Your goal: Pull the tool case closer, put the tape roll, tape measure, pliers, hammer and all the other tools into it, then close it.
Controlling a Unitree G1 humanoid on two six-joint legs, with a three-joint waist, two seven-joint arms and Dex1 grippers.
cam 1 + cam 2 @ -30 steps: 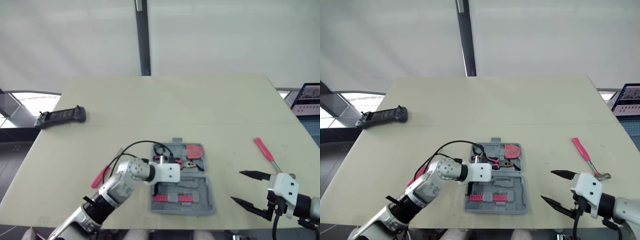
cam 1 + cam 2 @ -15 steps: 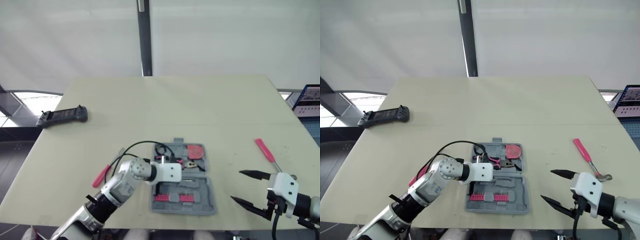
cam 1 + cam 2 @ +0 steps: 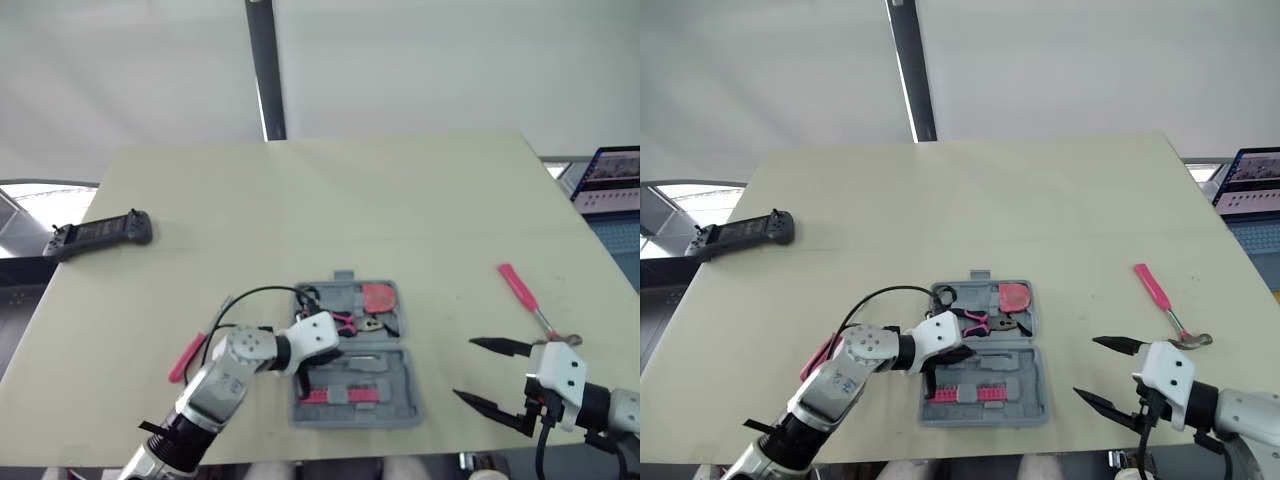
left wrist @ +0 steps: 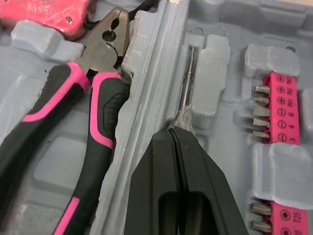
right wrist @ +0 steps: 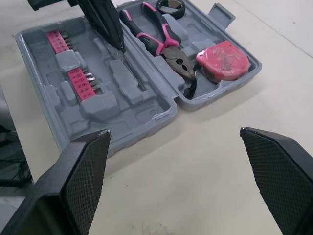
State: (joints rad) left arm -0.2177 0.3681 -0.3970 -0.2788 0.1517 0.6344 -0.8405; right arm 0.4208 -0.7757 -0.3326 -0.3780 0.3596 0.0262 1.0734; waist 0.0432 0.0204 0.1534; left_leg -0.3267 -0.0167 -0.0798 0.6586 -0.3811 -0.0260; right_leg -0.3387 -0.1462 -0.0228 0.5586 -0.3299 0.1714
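The grey tool case (image 3: 398, 378) lies open near the table's front edge. Its far half holds the red tape measure (image 3: 379, 297), the pink-and-black pliers (image 4: 98, 112) and a black tape roll (image 5: 171, 6). Pink bit holders (image 5: 73, 68) sit in the near half. My left gripper (image 4: 172, 131) is over the near half, shut on the end of a thin metal rod (image 4: 187, 83) lying in a slot. The pink-handled hammer (image 3: 525, 300) lies on the table to the right. My right gripper (image 3: 464, 368) hangs open right of the case, holding nothing.
A pink-handled tool (image 3: 186, 357) lies on the table left of my left arm. A black handheld controller (image 3: 97, 232) sits at the table's left edge. A laptop screen (image 3: 610, 170) stands beyond the right edge.
The camera has swung, shifting the whole scene to the left. My left wrist has tilted a little over the case. The right gripper stays open in the same place.
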